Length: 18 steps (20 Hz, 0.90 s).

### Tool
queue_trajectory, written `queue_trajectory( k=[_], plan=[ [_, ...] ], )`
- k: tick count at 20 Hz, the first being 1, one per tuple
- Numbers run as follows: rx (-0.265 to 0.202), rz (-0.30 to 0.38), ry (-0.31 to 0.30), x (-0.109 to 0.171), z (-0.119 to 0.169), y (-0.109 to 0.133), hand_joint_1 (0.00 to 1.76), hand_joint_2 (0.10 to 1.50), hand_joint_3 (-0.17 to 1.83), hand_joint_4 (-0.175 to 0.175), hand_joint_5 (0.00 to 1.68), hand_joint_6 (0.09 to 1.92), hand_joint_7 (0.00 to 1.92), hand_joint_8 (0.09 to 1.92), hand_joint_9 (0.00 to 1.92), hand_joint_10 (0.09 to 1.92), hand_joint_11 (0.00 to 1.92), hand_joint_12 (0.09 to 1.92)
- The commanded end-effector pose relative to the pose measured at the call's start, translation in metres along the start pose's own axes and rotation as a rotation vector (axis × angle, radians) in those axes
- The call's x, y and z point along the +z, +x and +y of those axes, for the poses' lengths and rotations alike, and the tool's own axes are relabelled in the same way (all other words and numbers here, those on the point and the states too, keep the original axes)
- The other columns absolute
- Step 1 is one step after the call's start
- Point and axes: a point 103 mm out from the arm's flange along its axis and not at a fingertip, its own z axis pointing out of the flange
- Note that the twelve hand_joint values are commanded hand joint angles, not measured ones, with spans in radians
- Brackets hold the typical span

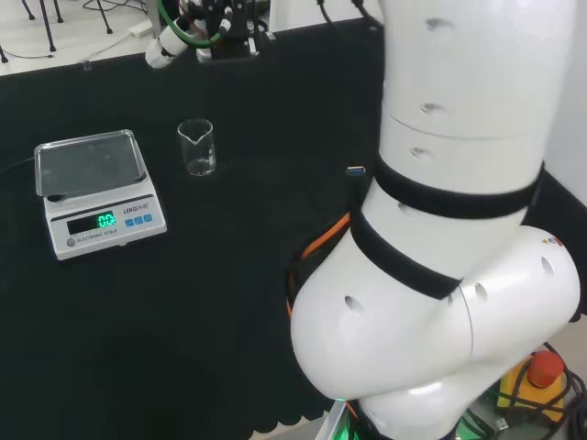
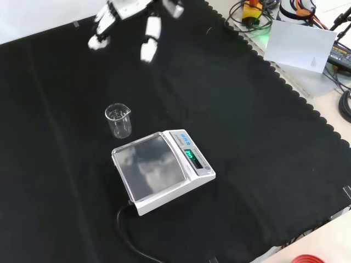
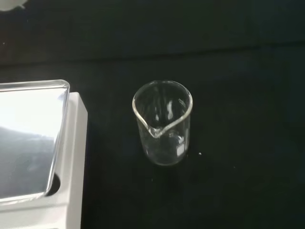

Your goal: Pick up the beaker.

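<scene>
Beaker (image 2: 118,120) upright beside scale (image 2: 162,171) (apart), open cloth (image 2: 247,137) around; robot hand (image 2: 127,16) well above, fingers seemingly relaxed.

black cloth (image 2: 263,137) over bench, pale floor (image 1: 55,27) beyond

The beaker (image 1: 197,147) stands upright on the bench (image 1: 183,321), just beside the scale (image 1: 96,192): to its right in the head view, behind it and a little left in the front view. The two are apart. The hand (image 2: 129,13) hangs above the bench, well beyond the beaker in the front view.
</scene>
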Motion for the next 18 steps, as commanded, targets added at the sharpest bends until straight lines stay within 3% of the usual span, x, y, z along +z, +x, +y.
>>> queue_trajectory(
  k=[1, 8, 18],
  plan=[
    [-0.018, -0.002, 0.069, 0.045, 0.057, -0.008, 0.58, 0.67, 0.17, -0.006, 0.27, 0.09, 0.33, 0.63, 0.48, 0.74, 0.3, 1.46],
    [-0.011, -0.019, 0.131, 0.077, 0.073, -0.009, 0.57, 0.67, 0.15, -0.004, 0.24, 0.09, 0.3, 0.63, 0.45, 0.76, 0.27, 1.47],
    [-0.028, -0.023, 0.196, 0.105, 0.067, -0.004, 0.46, 0.63, 0.11, 0.01, 0.17, 0.09, 0.22, 0.63, 0.38, 0.79, 0.22, 1.5]
  ],
)
